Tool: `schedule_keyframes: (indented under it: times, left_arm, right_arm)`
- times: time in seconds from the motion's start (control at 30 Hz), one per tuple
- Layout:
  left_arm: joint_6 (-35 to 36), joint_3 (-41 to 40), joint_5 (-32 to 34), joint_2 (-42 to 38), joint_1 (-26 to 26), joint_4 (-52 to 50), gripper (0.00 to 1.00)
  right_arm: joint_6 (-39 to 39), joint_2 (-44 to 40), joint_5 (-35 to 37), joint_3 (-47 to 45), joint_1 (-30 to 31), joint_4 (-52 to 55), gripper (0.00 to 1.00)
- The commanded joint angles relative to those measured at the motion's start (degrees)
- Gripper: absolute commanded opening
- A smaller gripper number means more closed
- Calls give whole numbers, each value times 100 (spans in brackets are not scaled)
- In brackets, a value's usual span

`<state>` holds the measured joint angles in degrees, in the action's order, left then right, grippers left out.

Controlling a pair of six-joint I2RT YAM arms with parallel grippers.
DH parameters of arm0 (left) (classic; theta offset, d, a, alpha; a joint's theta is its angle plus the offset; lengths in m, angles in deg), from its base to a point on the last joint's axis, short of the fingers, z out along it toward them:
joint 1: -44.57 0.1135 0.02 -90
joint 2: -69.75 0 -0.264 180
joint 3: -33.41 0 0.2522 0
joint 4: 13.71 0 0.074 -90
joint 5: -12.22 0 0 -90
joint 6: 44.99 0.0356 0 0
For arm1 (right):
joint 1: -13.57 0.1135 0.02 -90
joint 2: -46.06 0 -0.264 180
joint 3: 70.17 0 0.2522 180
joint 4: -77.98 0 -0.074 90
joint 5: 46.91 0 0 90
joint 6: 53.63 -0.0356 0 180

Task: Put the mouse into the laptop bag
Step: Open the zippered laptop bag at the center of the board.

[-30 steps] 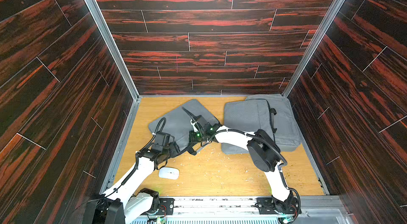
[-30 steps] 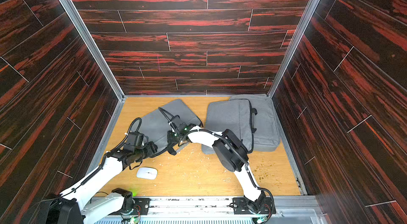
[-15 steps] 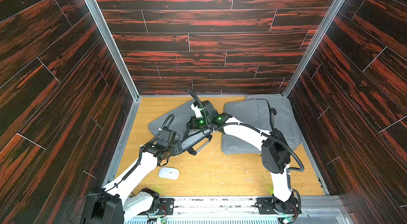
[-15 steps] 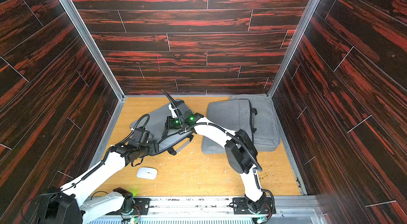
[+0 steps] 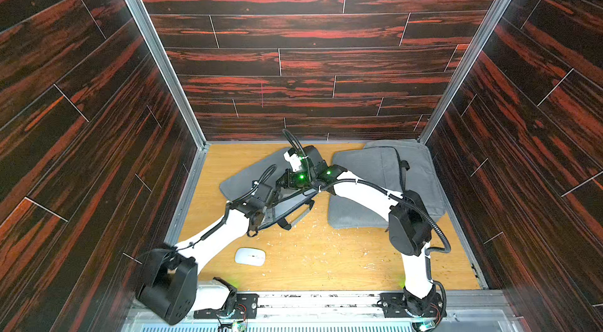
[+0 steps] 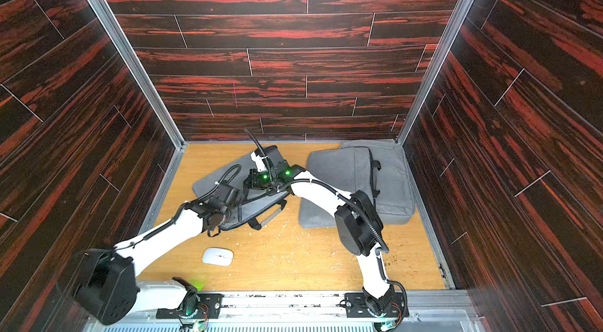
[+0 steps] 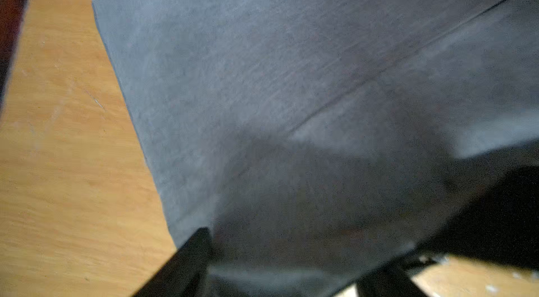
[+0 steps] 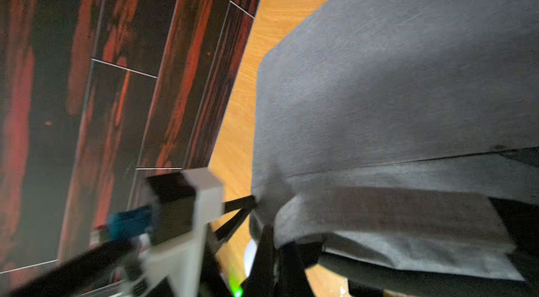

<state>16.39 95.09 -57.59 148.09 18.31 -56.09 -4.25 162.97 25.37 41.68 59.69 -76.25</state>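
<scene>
The mouse (image 5: 250,256) is white. It lies flat on the worktop (image 5: 326,262), in front of the bag (image 5: 243,180), on the side near the arm bases. It is close to the bag but does not touch it, and nothing holds it. It shows in both top views.

The bag is gray and lies on the worktop. The right arm (image 5: 362,190) reaches over it. The right jaws are clenched tight on the bag's top flap, near its open edge. That edge is up off the lower half, so the bag gapes a little on the side that faces the mouse.

The left arm (image 5: 222,235) reaches to the bag's front edge. In the left wrist view the left jaws stand apart. The two dark fingers (image 7: 189,260) have the bag's gray cloth between them. The picture is blurry, so I cannot tell if they touch the cloth.

The other bags (image 5: 385,180), gray too, lie beside the bag on the right arm's side.
</scene>
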Motion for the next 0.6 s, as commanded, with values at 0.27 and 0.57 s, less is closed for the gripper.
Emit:
schedule_keyframes:
  times: [0.27, 0.57]
  left_arm:
    - [-30, 531, 189, 197, -2, -58, 0]
    - [-16, 888, 129, 87, 55, -283, 0]
  right_arm:
    - [-148, -905, 44, -1083, -202, -765, 17]
    - [674, -2167, 1537, -3677, 360, -1856, 39]
